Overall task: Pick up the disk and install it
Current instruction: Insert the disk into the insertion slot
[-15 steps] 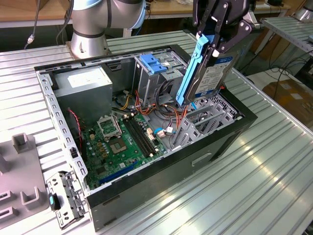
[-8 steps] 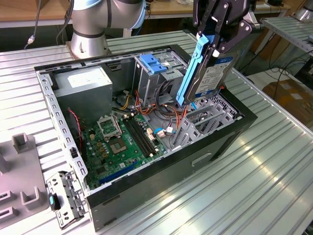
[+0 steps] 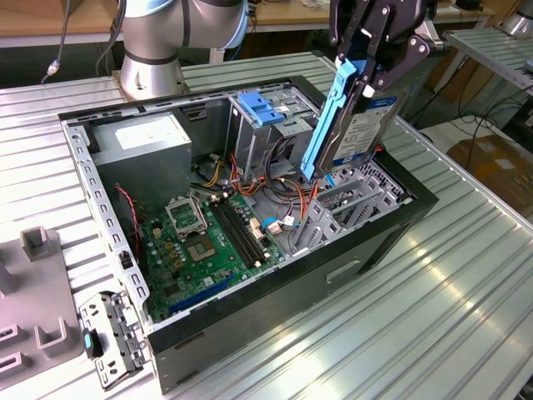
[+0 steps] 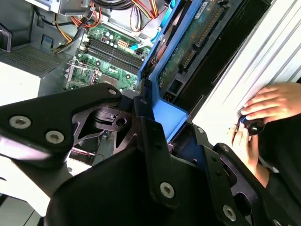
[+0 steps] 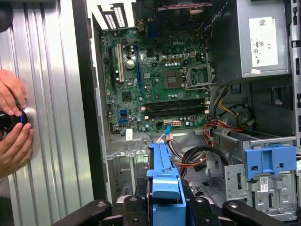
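The disk is a silver drive with a white-and-blue label and blue side rails. It hangs on edge, tilted, above the open computer case, over the grey metal bay at the exterior view's right. My gripper is shut on the disk's upper end. In the second wrist view my gripper clamps the blue rail, and the disk's green circuit-board side faces the camera. The first wrist view has the disk's blue rail edge-on between my gripper's black fingers.
Inside the case lie the green motherboard, the grey power-supply box, orange and red cables and a drive cage with a blue latch. A person's hands rest on the ribbed table beside the case. A grey fixture stands at the exterior view's left.
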Robot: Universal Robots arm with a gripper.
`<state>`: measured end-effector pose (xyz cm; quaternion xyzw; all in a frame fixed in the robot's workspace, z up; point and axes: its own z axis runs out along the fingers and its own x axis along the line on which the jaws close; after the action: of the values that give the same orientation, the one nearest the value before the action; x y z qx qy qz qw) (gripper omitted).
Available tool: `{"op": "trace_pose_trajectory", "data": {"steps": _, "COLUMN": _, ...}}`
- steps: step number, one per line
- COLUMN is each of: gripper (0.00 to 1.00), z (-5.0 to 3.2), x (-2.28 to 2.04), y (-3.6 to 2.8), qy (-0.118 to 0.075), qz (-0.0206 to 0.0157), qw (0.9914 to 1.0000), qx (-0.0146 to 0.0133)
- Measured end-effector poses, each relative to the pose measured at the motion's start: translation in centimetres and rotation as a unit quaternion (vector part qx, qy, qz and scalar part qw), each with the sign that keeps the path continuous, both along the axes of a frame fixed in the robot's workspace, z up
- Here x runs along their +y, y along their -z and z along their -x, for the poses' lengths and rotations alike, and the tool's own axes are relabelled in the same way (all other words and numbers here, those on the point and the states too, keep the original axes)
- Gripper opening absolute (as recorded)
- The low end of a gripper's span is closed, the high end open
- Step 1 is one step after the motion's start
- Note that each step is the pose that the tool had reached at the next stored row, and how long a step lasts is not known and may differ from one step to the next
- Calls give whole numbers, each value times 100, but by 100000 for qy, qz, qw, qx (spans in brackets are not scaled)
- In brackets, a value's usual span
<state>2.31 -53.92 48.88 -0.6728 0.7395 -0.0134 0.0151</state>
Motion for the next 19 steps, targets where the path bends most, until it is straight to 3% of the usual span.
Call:
{"op": "trace_pose_trajectory", "data": {"steps": 3, "gripper": 37, "z": -38, "x": -10, "y": 51, "qy": -2169, "qz": 6, "qw": 99976, "qx": 2}}
{"op": "trace_pose_trajectory", "data": {"steps": 6, "gripper": 37, "z": -48, "x": -109, "y": 112, "qy": -2294, "qz": 8, "qw": 99974, "qx": 4}}
{"op": "trace_pose_trajectory", "data": {"steps": 8, "gripper": 37, "z": -82, "x": -152, "y": 143, "qy": -2292, "qz": 9, "qw": 99974, "qx": 6}}
{"op": "trace_pose_trajectory", "data": {"steps": 12, "gripper": 37, "z": -190, "x": -156, "y": 199, "qy": -2359, "qz": 24, "qw": 99972, "qx": 21}}
{"op": "trace_pose_trajectory", "data": {"steps": 19, "gripper": 37, "z": -255, "x": -164, "y": 330, "qy": -2380, "qz": 19, "qw": 99972, "qx": 21}}
